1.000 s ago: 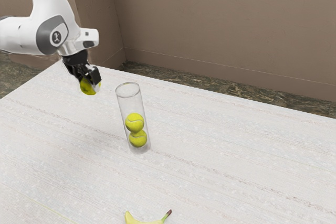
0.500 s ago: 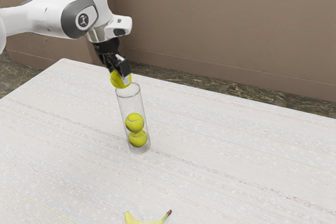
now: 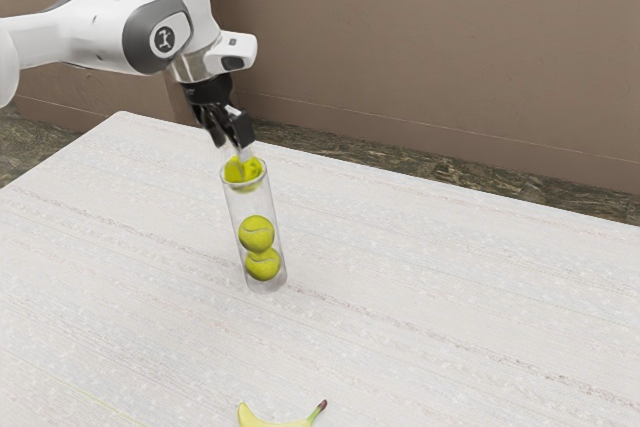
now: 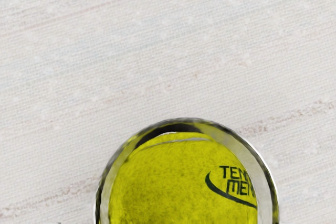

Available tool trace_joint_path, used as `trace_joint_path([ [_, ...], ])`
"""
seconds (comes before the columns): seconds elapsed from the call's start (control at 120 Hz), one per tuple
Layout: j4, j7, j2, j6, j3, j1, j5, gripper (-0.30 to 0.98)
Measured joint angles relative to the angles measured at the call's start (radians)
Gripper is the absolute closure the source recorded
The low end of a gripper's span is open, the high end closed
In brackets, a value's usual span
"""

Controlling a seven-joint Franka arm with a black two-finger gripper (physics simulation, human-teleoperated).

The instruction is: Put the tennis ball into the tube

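tennis ball [image 3: 243, 170] sits in the mouth of the tube [image 3: 250, 201], above two lower balls [image 3: 256, 234]. my gripper [image 3: 233, 153] looks spread, gripping nothing. i should let the ball drop, then lift straight, clearing the rim [image 3: 266, 173].
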Motion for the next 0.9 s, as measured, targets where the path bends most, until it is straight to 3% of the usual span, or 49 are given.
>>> trace_joint_path([
  [0.167, 0.000, 0.001, -0.014, 0.000, 0.000, -0.001, 0.000, 0.08],
  [0.367, 0.005, -0.019, -0.132, -0.101, -0.002, 0.013, 0.002, 0.03],
  [0.475, 0.028, -0.038, -0.167, -0.168, 0.088, -0.082, 0.006, 0.02],
  [0.567, 0.031, -0.053, -0.174, -0.203, 0.124, -0.119, 0.007, 0.01],
  [0.9, 0.034, -0.093, -0.171, -0.246, 0.122, -0.104, 0.008, 0.00],
])
